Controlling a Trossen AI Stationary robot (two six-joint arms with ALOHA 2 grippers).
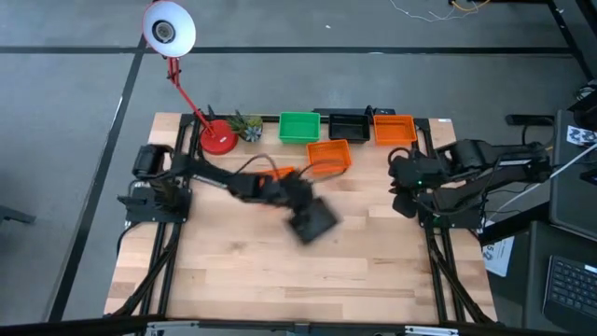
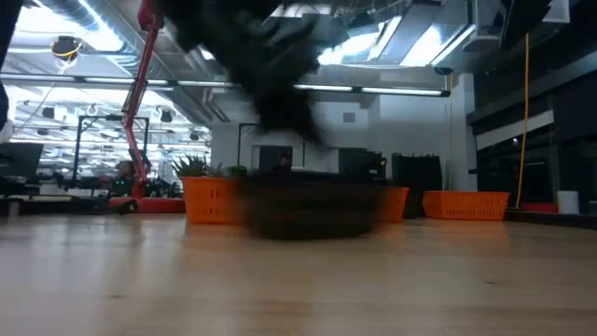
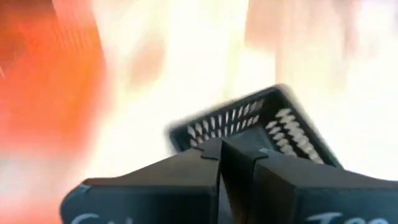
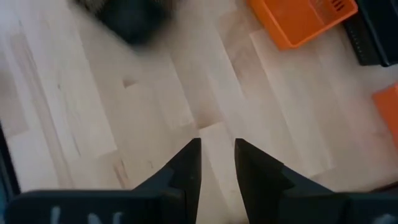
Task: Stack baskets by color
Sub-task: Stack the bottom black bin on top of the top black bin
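Observation:
My left gripper [image 1: 300,211] reaches out over the middle of the table, shut on a black mesh basket [image 1: 314,222], which the left wrist view shows just beyond the fingers [image 3: 249,121]. The basket is a dark blur low over the wood in the low view [image 2: 312,210]. An orange basket [image 1: 328,157] sits behind it. Green [image 1: 298,128], black [image 1: 347,124] and orange [image 1: 394,129] baskets stand in a row at the far edge. My right gripper [image 4: 217,149] hangs open over bare wood at the table's right side [image 1: 403,198]. My left gripper pinches the black basket's near wall at its rim [image 3: 211,142] between its two fingers. The fingers slant down from the table's left. The basket juts out ahead of the fingers, turned askew. I cannot tell whether its bottom is clear of the table.
A red-based lamp [image 1: 219,138] and a small plant [image 1: 247,126] stand at the far left. A bit of orange [image 1: 280,175] shows beside my left arm. The near half of the table [image 1: 298,280] is bare wood.

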